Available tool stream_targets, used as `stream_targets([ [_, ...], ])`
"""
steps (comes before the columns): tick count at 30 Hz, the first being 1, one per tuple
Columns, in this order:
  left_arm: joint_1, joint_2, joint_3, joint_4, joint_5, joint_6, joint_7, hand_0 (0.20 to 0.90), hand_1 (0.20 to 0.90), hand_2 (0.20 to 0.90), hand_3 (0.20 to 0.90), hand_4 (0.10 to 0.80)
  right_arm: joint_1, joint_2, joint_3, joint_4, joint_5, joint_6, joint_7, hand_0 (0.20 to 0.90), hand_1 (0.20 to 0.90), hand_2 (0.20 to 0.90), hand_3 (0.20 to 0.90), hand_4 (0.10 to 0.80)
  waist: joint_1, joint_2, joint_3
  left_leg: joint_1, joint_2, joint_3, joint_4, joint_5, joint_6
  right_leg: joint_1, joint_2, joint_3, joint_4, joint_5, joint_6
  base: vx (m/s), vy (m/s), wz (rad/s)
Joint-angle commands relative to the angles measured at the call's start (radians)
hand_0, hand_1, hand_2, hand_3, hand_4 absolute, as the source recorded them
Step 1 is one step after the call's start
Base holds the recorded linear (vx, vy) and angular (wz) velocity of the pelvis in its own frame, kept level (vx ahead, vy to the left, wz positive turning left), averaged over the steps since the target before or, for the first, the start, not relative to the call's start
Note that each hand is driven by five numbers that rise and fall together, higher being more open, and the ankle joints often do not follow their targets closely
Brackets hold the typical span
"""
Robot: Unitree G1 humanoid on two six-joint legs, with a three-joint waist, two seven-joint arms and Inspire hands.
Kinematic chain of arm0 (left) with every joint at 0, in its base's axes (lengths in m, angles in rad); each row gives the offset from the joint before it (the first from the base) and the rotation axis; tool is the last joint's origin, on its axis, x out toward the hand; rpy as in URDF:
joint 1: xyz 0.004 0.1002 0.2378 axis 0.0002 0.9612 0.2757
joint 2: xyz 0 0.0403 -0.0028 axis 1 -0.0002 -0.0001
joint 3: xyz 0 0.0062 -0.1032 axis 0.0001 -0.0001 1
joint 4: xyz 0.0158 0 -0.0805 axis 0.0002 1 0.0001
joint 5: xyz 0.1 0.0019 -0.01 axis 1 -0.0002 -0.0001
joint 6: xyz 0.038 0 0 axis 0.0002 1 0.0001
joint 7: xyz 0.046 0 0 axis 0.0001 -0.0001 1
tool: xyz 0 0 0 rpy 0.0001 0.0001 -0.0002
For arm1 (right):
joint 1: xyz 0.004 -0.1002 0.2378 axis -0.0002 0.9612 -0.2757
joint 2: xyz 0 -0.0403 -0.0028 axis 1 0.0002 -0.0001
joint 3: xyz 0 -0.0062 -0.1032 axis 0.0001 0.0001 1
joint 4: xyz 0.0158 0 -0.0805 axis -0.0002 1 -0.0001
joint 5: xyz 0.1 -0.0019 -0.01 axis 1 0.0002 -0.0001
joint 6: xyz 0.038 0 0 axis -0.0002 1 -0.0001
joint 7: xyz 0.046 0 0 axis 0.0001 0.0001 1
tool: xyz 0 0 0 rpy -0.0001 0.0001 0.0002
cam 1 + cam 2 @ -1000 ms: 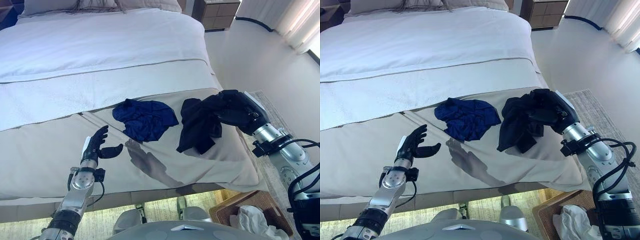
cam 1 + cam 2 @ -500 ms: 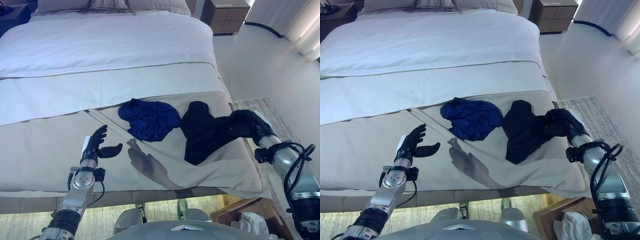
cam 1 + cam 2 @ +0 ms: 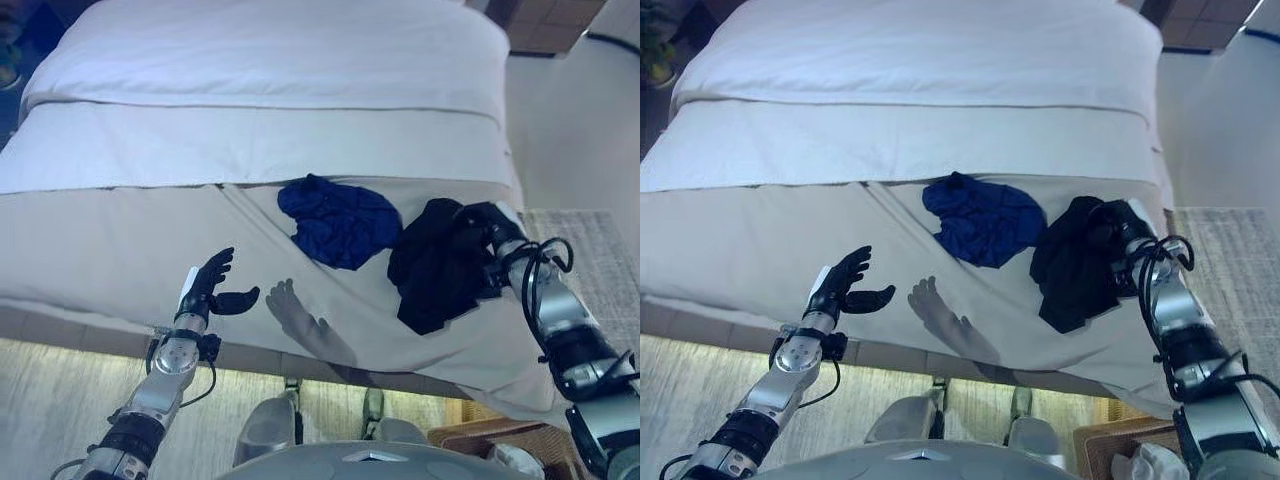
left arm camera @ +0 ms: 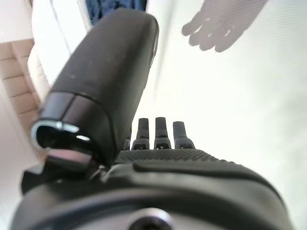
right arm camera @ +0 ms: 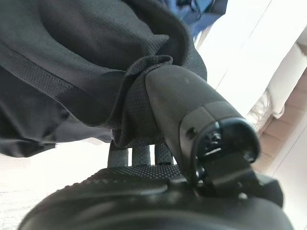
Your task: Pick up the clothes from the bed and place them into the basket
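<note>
A black garment [image 3: 437,265] hangs bunched over the beige cover near the bed's right corner, and my right hand [image 3: 479,222] is shut on its upper edge; the right wrist view shows the black garment [image 5: 72,81] folded over my thumb [image 5: 182,105]. A crumpled blue garment [image 3: 342,221] lies on the cover just to its left. My left hand [image 3: 209,288] hovers open above the bed's near edge, left of both garments, holding nothing. A corner of the wicker basket [image 3: 480,445] shows on the floor at the lower right, with white cloth [image 3: 1145,462] in it.
The bed [image 3: 250,140] with its white duvet fills most of the view; its beige cover [image 3: 90,250] drapes over the near edge. A patterned rug [image 3: 600,260] lies on the floor to the right of the bed.
The camera has swung, shifting the whole scene. My right hand still grips the black garment, which has bunched up closer to the hand. The left hand stays open in the same pose.
</note>
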Motion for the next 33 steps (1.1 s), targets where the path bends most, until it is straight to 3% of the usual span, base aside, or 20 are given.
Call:
stream_targets([
  [1, -0.116, 0.049, -0.006, -0.127, -0.033, -0.143, 0.004, 0.9, 0.9, 0.9, 0.9, 0.8, -0.224, -0.145, 0.044, 0.019, -0.109, -0.093, -0.128, 0.3, 0.3, 0.3, 0.2, 0.1, 0.027, -0.004, 0.067, 0.018, -0.006, -0.053, 0.089, -0.18, -0.009, -0.1, -0.01, -0.018, 0.167, -0.055, -0.042, -0.059, 0.023, 0.17],
  [7, -0.12, 0.068, -0.04, -0.17, -0.062, -0.177, 0.02, 0.9, 0.9, 0.9, 0.9, 0.8, -0.323, -0.231, 0.116, 0.174, -0.253, 0.025, -0.18, 0.3, 0.3, 0.3, 0.2, 0.1, 0.042, 0.04, 0.115, -0.028, -0.017, -0.072, 0.084, -0.151, -0.019, -0.145, -0.016, -0.047, 0.198, -0.068, -0.054, -0.038, 0.027, 0.11],
  [14, -0.143, 0.078, -0.056, -0.18, -0.081, -0.185, 0.037, 0.9, 0.9, 0.9, 0.9, 0.8, -0.348, -0.252, 0.163, 0.27, -0.283, 0.094, -0.143, 0.3, 0.3, 0.3, 0.2, 0.1, 0.039, 0.066, 0.152, -0.055, -0.021, -0.077, 0.083, -0.139, -0.02, -0.189, -0.023, -0.06, 0.224, -0.07, -0.059, -0.03, -0.003, 0.05],
  [15, -0.148, 0.079, -0.058, -0.184, -0.082, -0.182, 0.039, 0.9, 0.9, 0.9, 0.9, 0.8, -0.354, -0.254, 0.171, 0.277, -0.289, 0.095, -0.137, 0.366, 0.366, 0.366, 0.277, 0.177, 0.038, 0.068, 0.154, -0.057, -0.022, -0.076, 0.08, -0.137, -0.021, -0.193, -0.022, -0.059, 0.222, -0.069, -0.058, -0.04, -0.011, 0.02],
  [16, -0.15, 0.079, -0.059, -0.186, -0.082, -0.18, 0.039, 0.9, 0.9, 0.9, 0.9, 0.8, -0.358, -0.254, 0.177, 0.279, -0.296, 0.102, -0.134, 0.9, 0.9, 0.9, 0.9, 0.8, 0.036, 0.069, 0.156, -0.058, -0.022, -0.074, 0.079, -0.136, -0.021, -0.196, -0.022, -0.058, 0.223, -0.068, -0.058, 0.0, 0.0, 0.0],
  [19, -0.151, 0.078, -0.057, -0.194, -0.085, -0.18, 0.039, 0.9, 0.9, 0.9, 0.9, 0.8, -0.346, -0.257, 0.178, 0.253, -0.298, 0.117, -0.125, 0.9, 0.9, 0.9, 0.9, 0.8, 0.028, 0.067, 0.157, -0.052, -0.019, -0.066, 0.07, -0.136, -0.021, -0.193, -0.02, -0.054, 0.217, -0.066, -0.056, -0.008, 0.004, -0.05],
  [26, -0.129, 0.069, -0.038, -0.201, -0.073, -0.175, 0.033, 0.9, 0.9, 0.9, 0.9, 0.8, -0.203, -0.244, 0.08, 0.107, -0.349, 0.009, -0.196, 0.9, 0.9, 0.9, 0.9, 0.8, 0.001, 0.045, 0.145, -0.021, -0.018, -0.049, 0.052, -0.144, -0.015, -0.166, -0.009, -0.036, 0.2, -0.064, -0.049, 0.016, 0.007, -0.07],
  [33, -0.093, 0.06, -0.012, -0.207, -0.056, -0.164, 0.034, 0.9, 0.9, 0.9, 0.9, 0.8, -0.014, -0.217, -0.031, -0.067, -0.44, -0.021, -0.247, 0.9, 0.9, 0.9, 0.9, 0.8, -0.029, 0.017, 0.118, 0.013, -0.014, -0.029, 0.045, -0.159, -0.006, -0.138, 0.0, -0.013, 0.187, -0.061, -0.038, 0.022, 0.006, -0.04],
])
